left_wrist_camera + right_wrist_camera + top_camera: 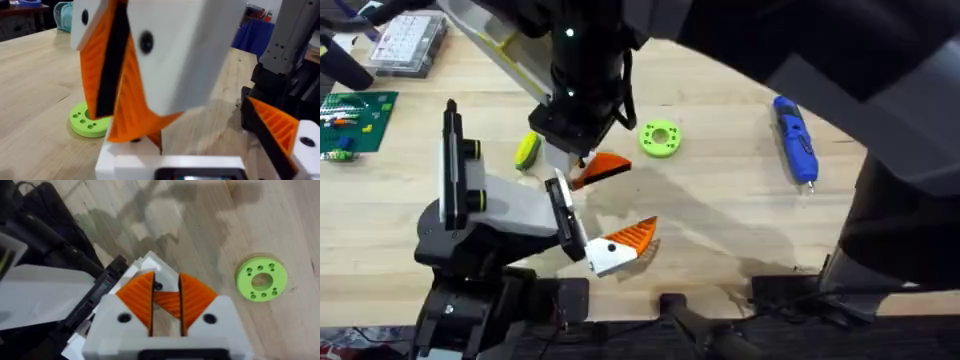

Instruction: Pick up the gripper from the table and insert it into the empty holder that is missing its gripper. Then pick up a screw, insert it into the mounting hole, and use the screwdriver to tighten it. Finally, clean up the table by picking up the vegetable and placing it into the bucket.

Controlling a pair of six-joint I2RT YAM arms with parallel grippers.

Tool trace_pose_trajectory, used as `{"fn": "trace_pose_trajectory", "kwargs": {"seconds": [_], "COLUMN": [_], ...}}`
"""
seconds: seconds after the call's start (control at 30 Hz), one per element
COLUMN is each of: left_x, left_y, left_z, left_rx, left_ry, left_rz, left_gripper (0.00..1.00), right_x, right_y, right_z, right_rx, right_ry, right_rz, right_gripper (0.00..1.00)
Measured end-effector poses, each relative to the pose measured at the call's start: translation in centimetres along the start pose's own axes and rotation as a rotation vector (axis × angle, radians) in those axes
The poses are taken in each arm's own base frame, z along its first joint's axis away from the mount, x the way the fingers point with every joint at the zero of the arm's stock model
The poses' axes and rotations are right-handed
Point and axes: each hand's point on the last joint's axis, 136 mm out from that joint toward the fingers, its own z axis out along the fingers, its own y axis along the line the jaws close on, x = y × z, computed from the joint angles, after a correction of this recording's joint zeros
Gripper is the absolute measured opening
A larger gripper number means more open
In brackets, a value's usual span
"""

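Flanking holder (510, 205), green disc (660, 138), screwdriver (796, 140)

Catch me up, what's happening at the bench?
The right gripper has its jaws shut on the loose orange finger and holds it at the holder, by the empty mount; it doesn't look seated yet. The holder's other finger is already mounted. The screwdriver lies untouched off to the right and the vegetable is still on the table, so the screw and cleanup steps remain.
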Motion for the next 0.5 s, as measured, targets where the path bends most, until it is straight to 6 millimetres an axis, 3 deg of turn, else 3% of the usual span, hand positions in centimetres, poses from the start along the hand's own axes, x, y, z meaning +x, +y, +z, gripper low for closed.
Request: {"fn": "trace_pose_trajectory", "kwargs": {"seconds": [0.3, 0.5], "left_x": [0.0, 0.0], "left_y": [0.01, -0.01], "left_z": [0.0, 0.0], "left_rx": [0.0, 0.0], "left_ry": [0.0, 0.0], "left_rz": [0.0, 0.0], "left_gripper": [0.986, 0.986], "right_x": [-0.07, 0.19], "right_y": [0.38, 0.39], "right_z": [0.02, 0.02], "right_rx": [-0.012, -0.012], "right_ry": [-0.003, 0.008], "right_rz": [-0.005, -0.003], "right_gripper": [0.015, 0.007]}}
